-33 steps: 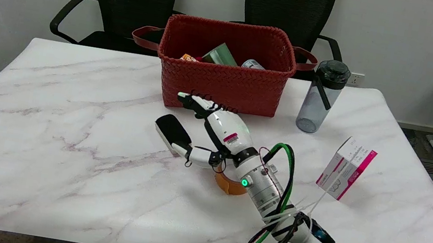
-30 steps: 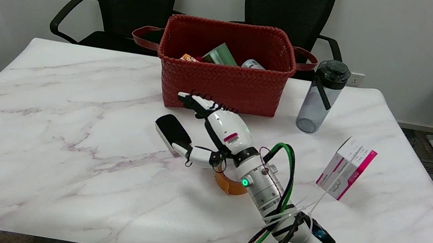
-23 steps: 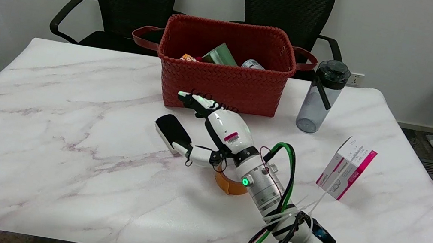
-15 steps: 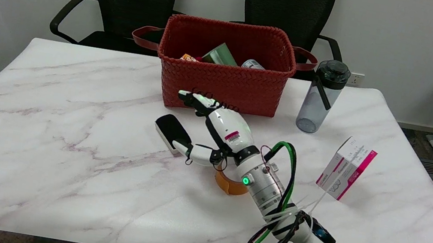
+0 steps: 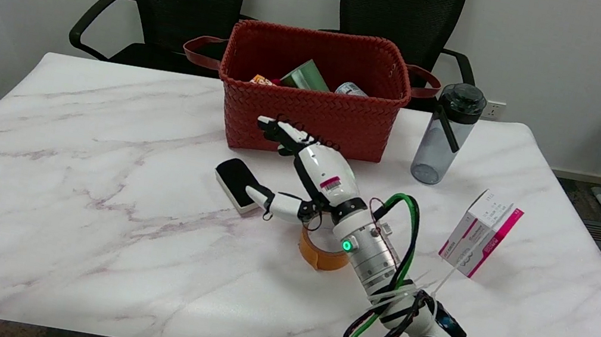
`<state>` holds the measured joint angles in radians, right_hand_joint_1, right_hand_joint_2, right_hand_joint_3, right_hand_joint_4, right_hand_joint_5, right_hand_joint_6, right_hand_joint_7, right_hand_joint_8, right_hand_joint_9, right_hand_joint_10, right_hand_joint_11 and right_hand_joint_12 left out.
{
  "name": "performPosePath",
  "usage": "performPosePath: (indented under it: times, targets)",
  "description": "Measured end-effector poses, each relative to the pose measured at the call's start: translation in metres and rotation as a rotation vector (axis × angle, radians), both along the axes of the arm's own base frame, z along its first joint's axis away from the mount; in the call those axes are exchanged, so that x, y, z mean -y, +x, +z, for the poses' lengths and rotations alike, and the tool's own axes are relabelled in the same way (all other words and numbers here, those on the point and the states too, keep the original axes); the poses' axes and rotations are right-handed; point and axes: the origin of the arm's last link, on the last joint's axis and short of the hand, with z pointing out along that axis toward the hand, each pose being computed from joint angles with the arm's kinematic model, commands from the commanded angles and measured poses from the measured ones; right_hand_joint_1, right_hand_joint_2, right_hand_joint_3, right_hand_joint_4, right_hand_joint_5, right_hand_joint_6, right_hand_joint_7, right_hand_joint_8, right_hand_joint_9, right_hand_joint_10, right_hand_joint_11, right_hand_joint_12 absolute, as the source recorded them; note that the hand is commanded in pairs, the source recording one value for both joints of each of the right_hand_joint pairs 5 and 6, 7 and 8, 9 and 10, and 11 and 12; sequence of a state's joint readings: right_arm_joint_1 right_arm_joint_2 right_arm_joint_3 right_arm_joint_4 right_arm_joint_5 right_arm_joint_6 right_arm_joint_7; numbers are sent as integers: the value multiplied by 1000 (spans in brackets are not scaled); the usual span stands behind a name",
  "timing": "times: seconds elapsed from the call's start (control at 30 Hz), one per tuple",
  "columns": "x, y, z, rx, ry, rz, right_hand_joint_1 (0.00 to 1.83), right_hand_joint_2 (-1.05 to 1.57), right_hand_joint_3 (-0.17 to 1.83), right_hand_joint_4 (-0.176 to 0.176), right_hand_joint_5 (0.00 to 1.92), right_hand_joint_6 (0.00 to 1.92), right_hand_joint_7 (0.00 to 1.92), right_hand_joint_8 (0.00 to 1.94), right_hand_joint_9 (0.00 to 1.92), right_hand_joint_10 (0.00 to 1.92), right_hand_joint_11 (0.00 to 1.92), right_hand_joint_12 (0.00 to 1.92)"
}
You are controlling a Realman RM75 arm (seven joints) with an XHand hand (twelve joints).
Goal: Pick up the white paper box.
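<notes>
Head view shows us our right hand (image 5: 308, 179) spread and holding nothing near the basket (image 5: 309, 111), while the white paper box (image 5: 480, 233) stands tilted well off toward the table's (image 5: 62, 185) right edge, so reach, grasp and lift all remain.

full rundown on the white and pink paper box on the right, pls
The white and pink paper box is a small rectangular carton, seemingly thin card: white faces with small print too fine to read, magenta along its right side and lower edge. It looks closed and undamaged. It stands tilted on the white marble-look table, top leaning right, near the right edge, in front of the grey water bottle. Only the table touches it; the right hand is well to its left, open, holding nothing.
</notes>
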<state>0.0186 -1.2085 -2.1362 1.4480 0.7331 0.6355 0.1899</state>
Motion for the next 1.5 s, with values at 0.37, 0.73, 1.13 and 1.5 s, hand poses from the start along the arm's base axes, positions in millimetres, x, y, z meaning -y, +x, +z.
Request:
performPosePath:
  times: [0.37,0.73,1.13,1.5]
  targets:
    - [2,5,9,41,-34,16,1029,838,287,0,250,250,382,382,374,374,495,495]
    - [-3,15,22,154,-98,57,1027,770,342,0,207,207,284,284,397,397,477,477]
    - [-13,25,37,273,-171,108,1008,743,390,0,173,173,288,288,454,454,444,444]
    - [-31,38,51,315,-287,167,988,678,442,0,116,116,260,260,436,436,449,449]
